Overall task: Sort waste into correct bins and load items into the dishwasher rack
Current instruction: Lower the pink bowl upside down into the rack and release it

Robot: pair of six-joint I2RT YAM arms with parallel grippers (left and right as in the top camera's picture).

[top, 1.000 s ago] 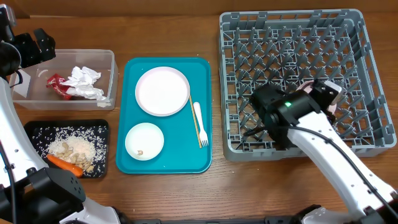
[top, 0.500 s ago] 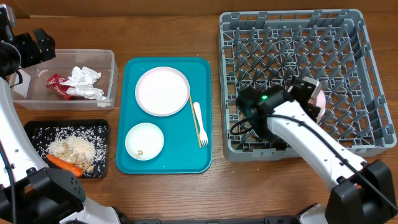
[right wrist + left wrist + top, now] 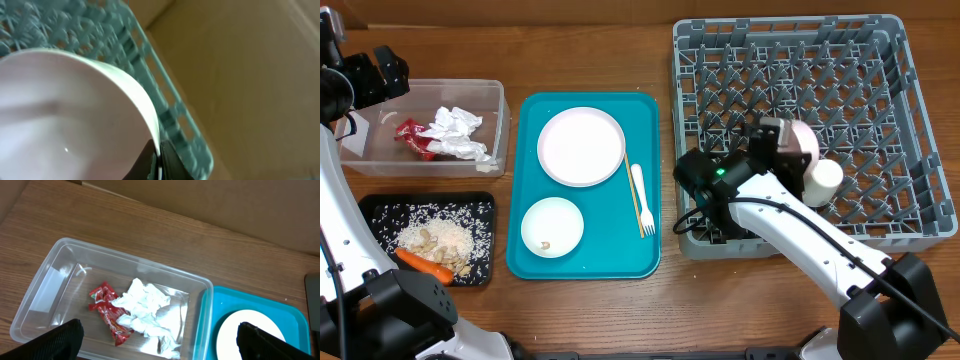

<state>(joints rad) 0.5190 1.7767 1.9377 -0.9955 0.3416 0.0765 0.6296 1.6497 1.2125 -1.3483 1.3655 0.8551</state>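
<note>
Right wrist: glossy pale bowl (image 3: 65, 110), thin rim

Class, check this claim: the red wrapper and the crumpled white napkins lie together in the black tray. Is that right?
No. The red wrapper and the crumpled white napkins lie together in the clear tub, not the black tray, as the left wrist view shows.

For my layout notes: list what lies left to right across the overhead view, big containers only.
clear tub → teal tray → dishwasher rack
</note>
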